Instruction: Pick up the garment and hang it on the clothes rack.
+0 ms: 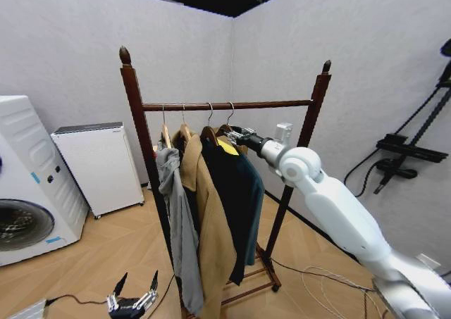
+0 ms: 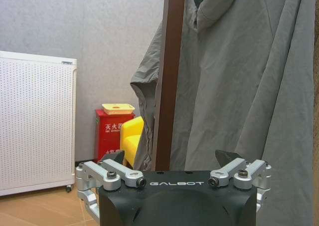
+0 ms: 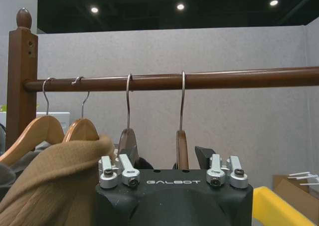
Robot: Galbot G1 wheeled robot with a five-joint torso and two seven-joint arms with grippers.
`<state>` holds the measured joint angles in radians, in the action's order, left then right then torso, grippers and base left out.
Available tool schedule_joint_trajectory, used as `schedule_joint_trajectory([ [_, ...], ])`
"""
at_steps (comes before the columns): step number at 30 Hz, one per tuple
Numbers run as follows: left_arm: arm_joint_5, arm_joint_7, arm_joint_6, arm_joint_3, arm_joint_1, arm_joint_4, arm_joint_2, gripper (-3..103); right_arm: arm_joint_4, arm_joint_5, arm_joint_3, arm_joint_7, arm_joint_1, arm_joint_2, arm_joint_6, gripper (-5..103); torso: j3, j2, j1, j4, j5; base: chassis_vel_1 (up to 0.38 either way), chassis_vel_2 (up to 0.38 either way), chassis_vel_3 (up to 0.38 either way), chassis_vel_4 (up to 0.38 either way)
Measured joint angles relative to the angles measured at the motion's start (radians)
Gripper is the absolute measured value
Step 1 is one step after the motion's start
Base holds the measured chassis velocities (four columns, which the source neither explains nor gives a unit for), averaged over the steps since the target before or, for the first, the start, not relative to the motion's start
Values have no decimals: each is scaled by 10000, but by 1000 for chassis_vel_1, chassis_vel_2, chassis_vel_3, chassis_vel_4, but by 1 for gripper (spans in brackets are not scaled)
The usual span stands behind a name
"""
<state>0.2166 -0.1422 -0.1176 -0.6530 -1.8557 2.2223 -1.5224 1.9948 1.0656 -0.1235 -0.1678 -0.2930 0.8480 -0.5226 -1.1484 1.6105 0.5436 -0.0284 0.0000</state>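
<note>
Dark teal garment (image 1: 236,192) hangs on the clothes rack (image 1: 225,105) bar, third of the coats, beside a tan coat (image 1: 211,227) and a grey hooded jacket (image 1: 176,220). The right gripper (image 1: 238,134) sits at the hanger (image 3: 182,148) neck, fingers parted around it. The left gripper (image 1: 132,299) rests low at 7 o'clock, spread wide. Both wrist housings read "GALBOT". A washing machine (image 1: 28,185) and a white cabinet (image 1: 95,167) stand at 9 o'clock.

Four hanger hooks (image 3: 129,100) hang over the clothes rack (image 3: 199,80) bar; the right pincer (image 3: 172,161) sits below, fingers parted around a wooden hanger (image 3: 182,148).
</note>
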Motion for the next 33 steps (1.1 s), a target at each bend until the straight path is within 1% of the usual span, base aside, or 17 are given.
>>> schedule_joint_trajectory([
  [2,0,0,-1,1,1,0,0,100,922,-24,-546,-393,-1295,-306,-22,77,0,0,0,0,1,0,0,0,0],
  [3,0,0,-1,1,1,0,0,100,922,-24,-546,-393,-1295,-306,-22,77,0,0,0,0,1,0,0,0,0],
  [5,0,-1,0,1,1,1,1,100,1674,-132,-1138,-862,-2441,-362,-80,88,0,1,0,2,0,0,0,0,0],
  [6,0,-1,0,1,1,1,1,100,1674,-132,-1138,-862,-2441,-362,-80,88,0,1,0,2,0,0,0,0,0],
  [7,-1,0,0,0,0,0,0,100,2054,-402,-1575,-968,-3166,-311,-98,93,0,0,0,4,-1,0,0,0,0],
  [8,0,-1,0,0,0,0,1,100,2439,-899,-2116,-969,-4211,-171,-90,97,0,1,0,3,-2,0,0,0,0],
  [9,0,-1,0,0,0,0,1,100,2439,-899,-2116,-969,-4211,-171,-90,97,0,1,0,3,-2,0,0,0,0],
  [10,0,-1,-1,0,0,0,1,100,2820,-1617,-2706,-894,-5722,59,35,100,0,0,0,-2,5,0,0,0,0],
  [11,0,-1,-1,0,0,0,1,100,2820,-1617,-2706,-894,-5722,59,35,100,0,0,0,-2,5,0,0,0,0],
  [13,0,0,0,0,0,0,0,100,3138,-2498,-3304,-841,-7182,468,269,100,1,1,-1,-2,2,0,0,0,0],
  [14,0,0,0,0,0,0,0,100,3138,-2498,-3304,-841,-7182,468,269,100,1,1,-1,-2,2,0,0,0,0],
  [17,0,0,0,1,1,1,0,100,3436,-3958,-4054,-674,-8969,1274,704,100,1,0,-1,1,0,0,0,0,0],
  [18,0,0,0,1,1,1,0,100,3436,-3958,-4054,-674,-8969,1274,704,100,1,0,-1,1,0,0,0,0,0],
  [19,0,-1,0,2,1,0,0,100,3504,-4386,-4241,-620,-9534,1615,862,100,0,0,-1,1,-2,0,0,0,0],
  [20,0,-1,0,2,1,0,0,100,3504,-4386,-4241,-620,-9534,1615,862,100,0,0,-1,1,-2,0,0,0,0],
  [23,-1,0,0,0,1,0,1,100,3602,-5096,-4444,-521,-10460,2323,1141,100,0,1,-1,1,-1,0,0,0,0],
  [33,0,0,0,1,1,0,0,100,3858,-5668,-4311,-532,-10896,2919,1271,100,-2,-2,3,2,-2,0,0,0,0],
])
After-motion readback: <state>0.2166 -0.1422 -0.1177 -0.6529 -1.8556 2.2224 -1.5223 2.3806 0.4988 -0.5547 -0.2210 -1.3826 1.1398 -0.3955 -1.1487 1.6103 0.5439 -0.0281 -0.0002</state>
